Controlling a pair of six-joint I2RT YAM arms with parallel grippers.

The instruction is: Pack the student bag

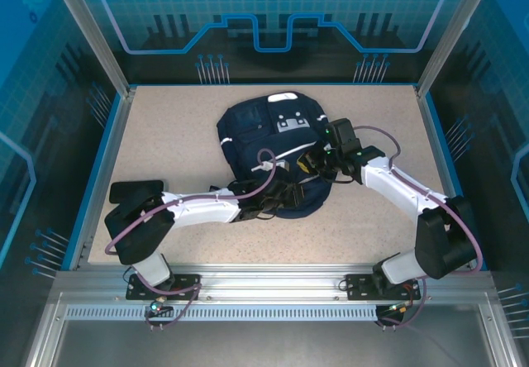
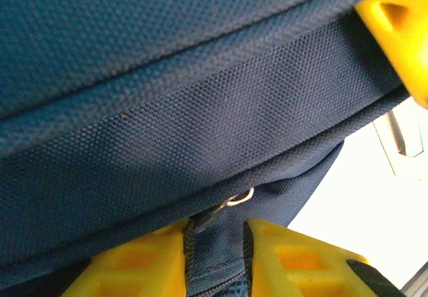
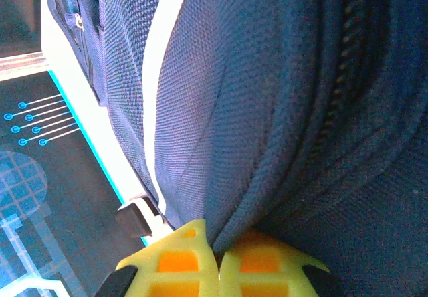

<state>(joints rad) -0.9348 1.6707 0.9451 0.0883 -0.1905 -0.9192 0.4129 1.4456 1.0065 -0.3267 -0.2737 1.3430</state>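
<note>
**The right gripper pinches the student bag mid-table**

The navy student bag (image 1: 264, 148) lies in the middle of the speckled table (image 1: 165, 135). The left gripper (image 1: 279, 199) is at the bag's near edge. Its yellow fingers (image 2: 134, 267) are drawn close around a strip of fabric and a black cord (image 2: 189, 243) below a small metal ring (image 2: 239, 196). The right gripper (image 1: 318, 162) is at the bag's right side. Its fingers (image 3: 180, 260) are pressed together on a fold beside the white stripe (image 3: 164, 76).

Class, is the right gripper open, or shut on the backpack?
Shut. The right gripper has its yellow fingertips pressed together, pinching a fold of the backpack between them.
</note>
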